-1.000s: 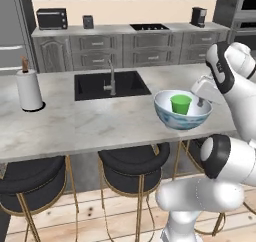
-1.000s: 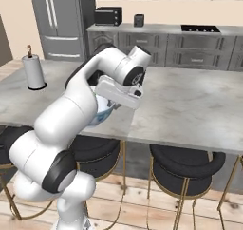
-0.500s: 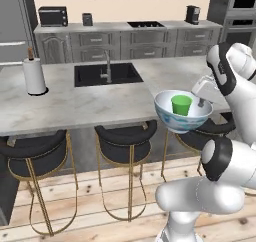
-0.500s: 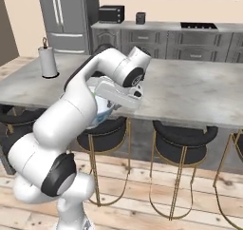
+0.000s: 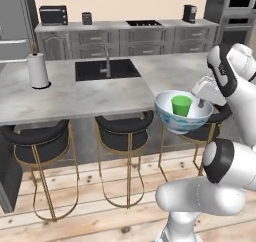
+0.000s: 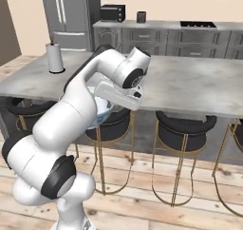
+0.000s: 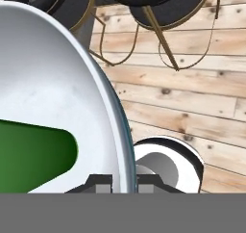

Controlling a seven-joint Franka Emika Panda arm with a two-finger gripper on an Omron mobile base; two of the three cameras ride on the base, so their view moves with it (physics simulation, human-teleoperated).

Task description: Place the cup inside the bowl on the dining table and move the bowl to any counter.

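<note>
One green cup stands upright inside the bowl, which hangs in the air just off the near edge of the dining table, above the wooden floor and beside the black stools. The gripper pinches the bowl's right-hand rim, one fingertip inside the wall and one outside, jaws drawn narrow on the thin edge. In the hand view the rim of the bowl runs between the two dark tips of the gripper, with the cup standing within the white inner wall. From the right base view the white arm covers most of the bowl, a sliver of pale blue showing below the wrist. On the table stand a paper towel roll and a black inset sink with its faucet. The counter runs along the back wall, well apart, carrying a toaster oven.
</note>
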